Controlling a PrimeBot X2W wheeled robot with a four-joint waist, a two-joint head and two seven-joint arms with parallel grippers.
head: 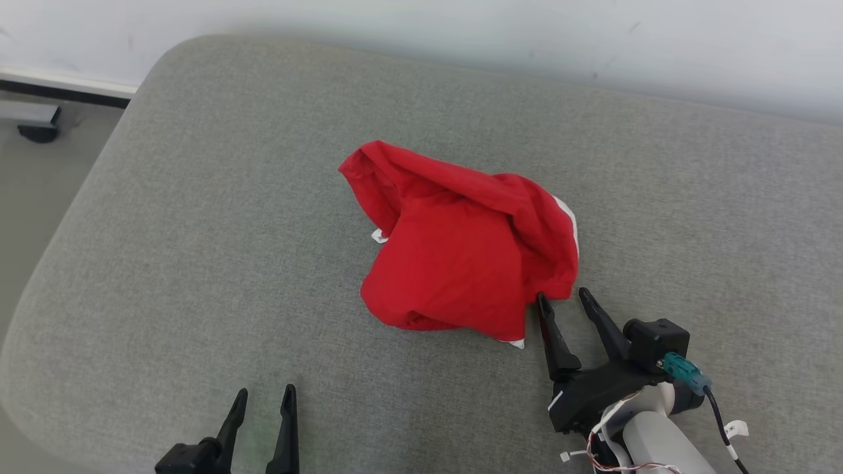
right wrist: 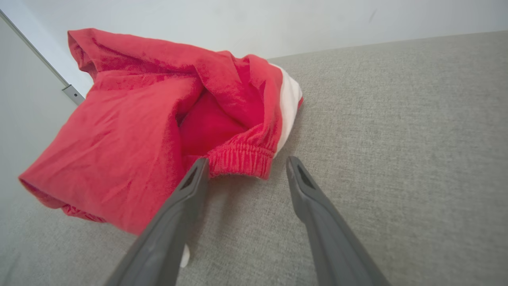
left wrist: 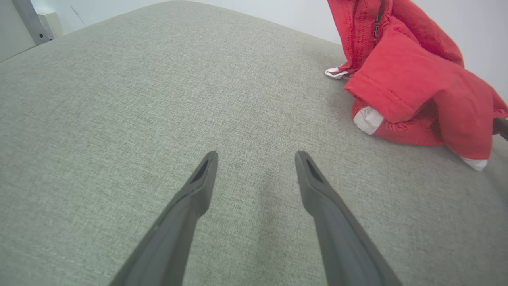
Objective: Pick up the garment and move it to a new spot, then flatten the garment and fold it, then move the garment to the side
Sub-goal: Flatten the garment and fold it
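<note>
A crumpled red garment with white trim lies in a heap near the middle of the grey cushioned surface. My right gripper stands open at the heap's near right corner, its fingertips just short of a red elastic hem. In the right wrist view the garment spreads to the left and the right gripper frames that hem with nothing between its fingers. My left gripper is open low at the near left, well clear of the cloth. The left wrist view has the garment at its upper right and the left gripper over bare fabric.
The grey cushion ends in a rounded left edge, with floor and a dark foot beyond it. A pale wall runs along the back. Bare cushion stretches left and right of the garment.
</note>
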